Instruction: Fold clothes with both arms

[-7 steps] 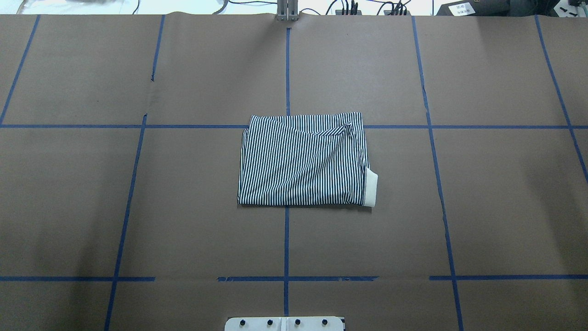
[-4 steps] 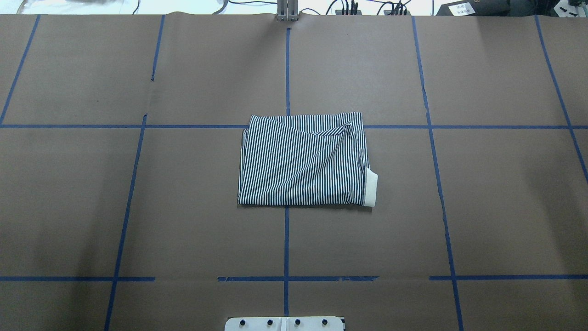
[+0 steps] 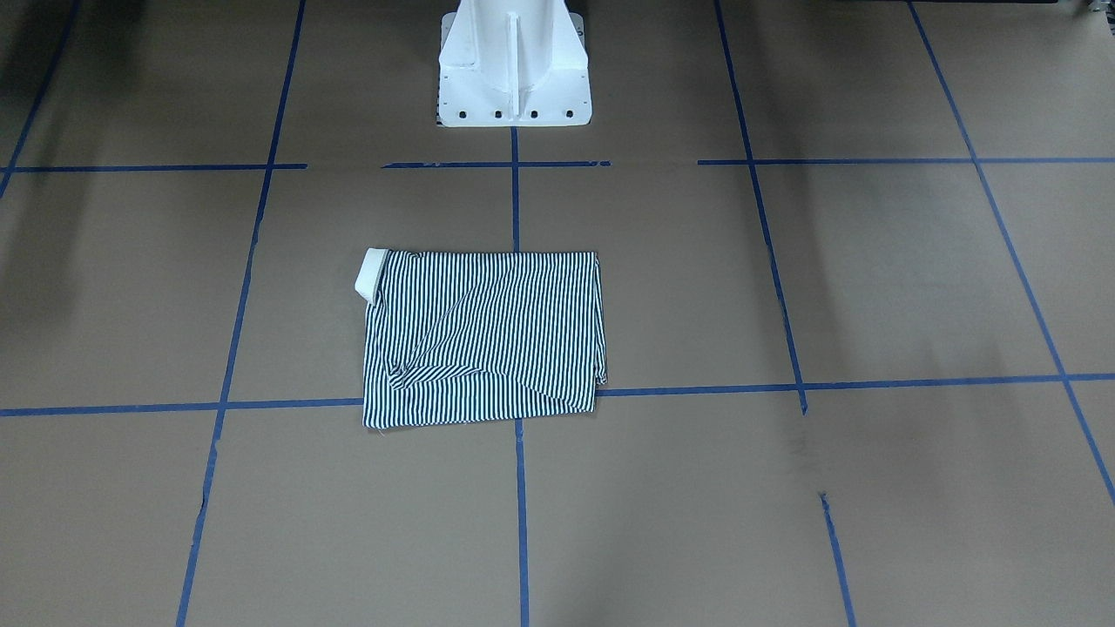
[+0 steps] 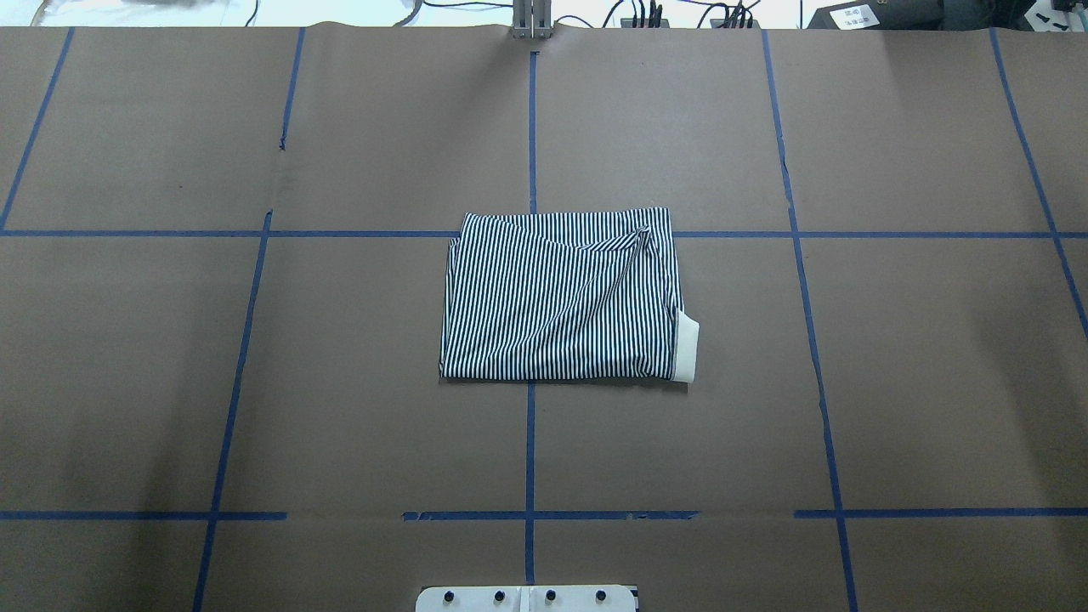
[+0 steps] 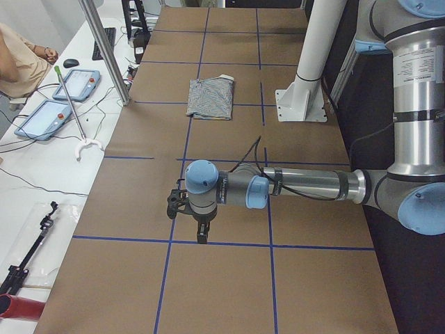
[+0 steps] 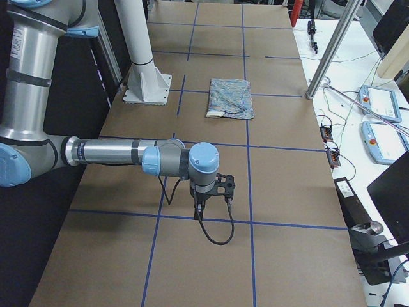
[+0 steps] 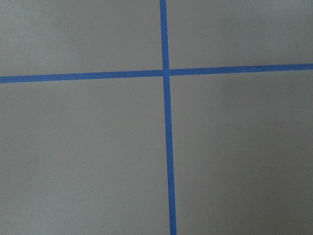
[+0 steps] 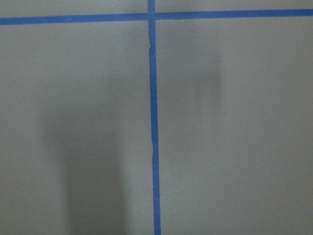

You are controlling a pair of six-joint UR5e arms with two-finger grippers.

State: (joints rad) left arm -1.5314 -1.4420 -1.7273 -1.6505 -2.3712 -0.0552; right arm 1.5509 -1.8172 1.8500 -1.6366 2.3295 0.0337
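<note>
The striped navy-and-white shirt lies folded into a compact rectangle at the table's centre, a cream band sticking out at one corner. It also shows in the front view and small in both side views. Both arms are drawn back, far from it. The left gripper hangs over bare table at the left end. The right gripper hangs over bare table at the right end. I cannot tell whether either is open or shut. Both wrist views show only paper and tape.
Brown paper with a blue tape grid covers the table. The white pedestal base stands at the robot's edge. Beyond the far edge lie cables, tablets and a metal post. A person's arm shows there.
</note>
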